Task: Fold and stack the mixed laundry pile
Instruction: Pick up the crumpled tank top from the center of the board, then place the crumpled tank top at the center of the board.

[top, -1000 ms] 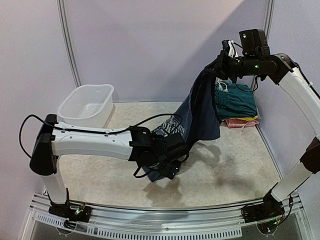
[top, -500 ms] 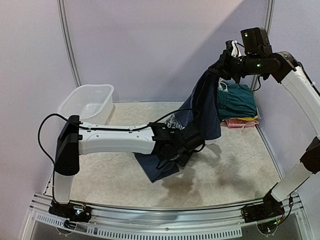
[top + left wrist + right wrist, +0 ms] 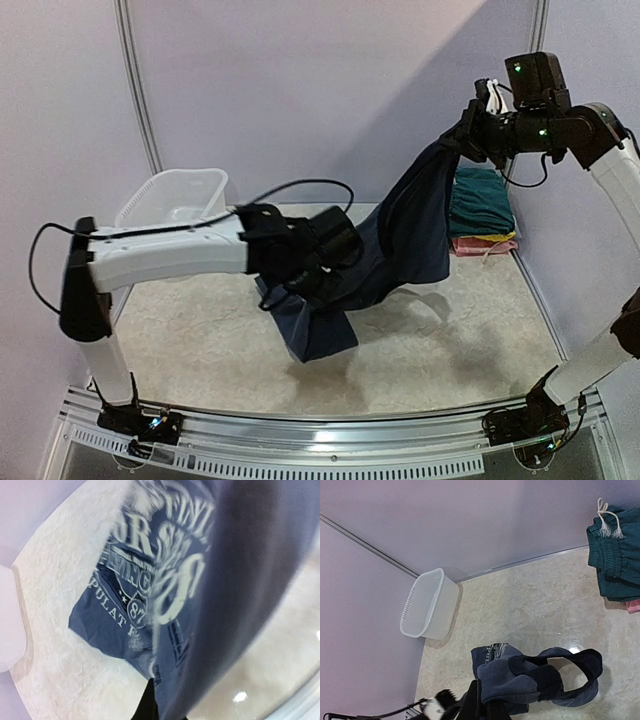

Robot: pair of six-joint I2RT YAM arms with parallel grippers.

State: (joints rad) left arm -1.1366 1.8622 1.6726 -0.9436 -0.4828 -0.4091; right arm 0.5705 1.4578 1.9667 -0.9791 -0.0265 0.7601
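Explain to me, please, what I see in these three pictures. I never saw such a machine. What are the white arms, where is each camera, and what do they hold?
These are two robot arms bolted to the near edge of a table, each ending in a two-finger gripper. The wide picture comes from a fixed camera above and behind them; the other two come from small cameras on the wrists. The left gripper and the right gripper are both shut on one navy T-shirt, which is stretched between them, its lower end hanging toward the table. At the back right, teal shorts lie on a pink garment. A white plastic tub stands at the back left.
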